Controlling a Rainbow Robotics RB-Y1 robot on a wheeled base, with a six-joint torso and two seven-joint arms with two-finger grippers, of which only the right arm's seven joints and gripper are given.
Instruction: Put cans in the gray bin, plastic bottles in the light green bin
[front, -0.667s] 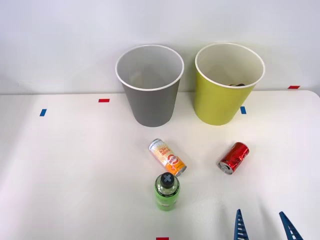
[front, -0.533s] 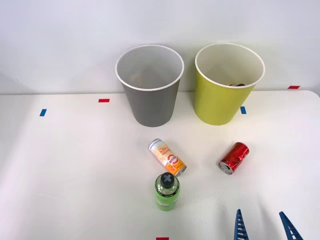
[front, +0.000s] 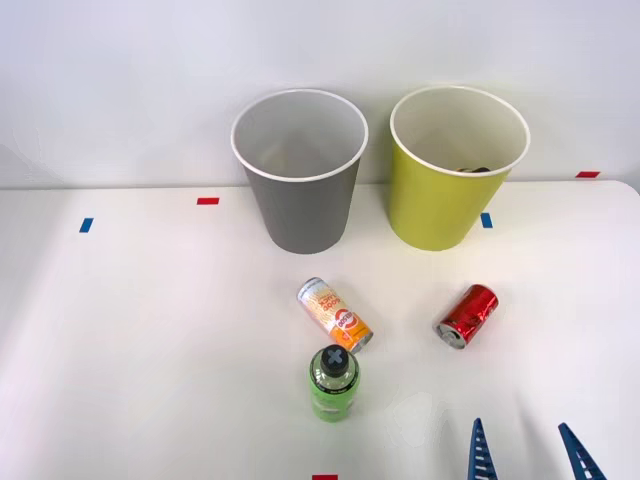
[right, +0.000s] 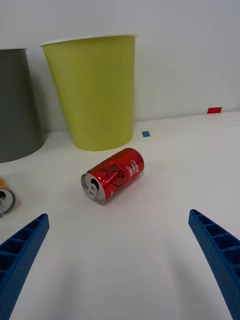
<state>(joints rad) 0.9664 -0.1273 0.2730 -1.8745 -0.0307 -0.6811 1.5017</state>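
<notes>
Two blue fingers of our right gripper (front: 527, 455) spread wide; red can (right: 113, 174) at twelve o'clock, untouched.

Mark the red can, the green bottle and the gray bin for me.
red can (front: 468, 315), front view, on its red side
green bottle (front: 333, 390), front view, on its green body
gray bin (front: 305, 210), front view, on its outer wall

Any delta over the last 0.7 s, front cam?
Nothing visibly changed. The right end effector stays open at the near table edge, short of the red can; the orange-and-white can, green bottle, gray bin and light green bin sit where they were.
</notes>
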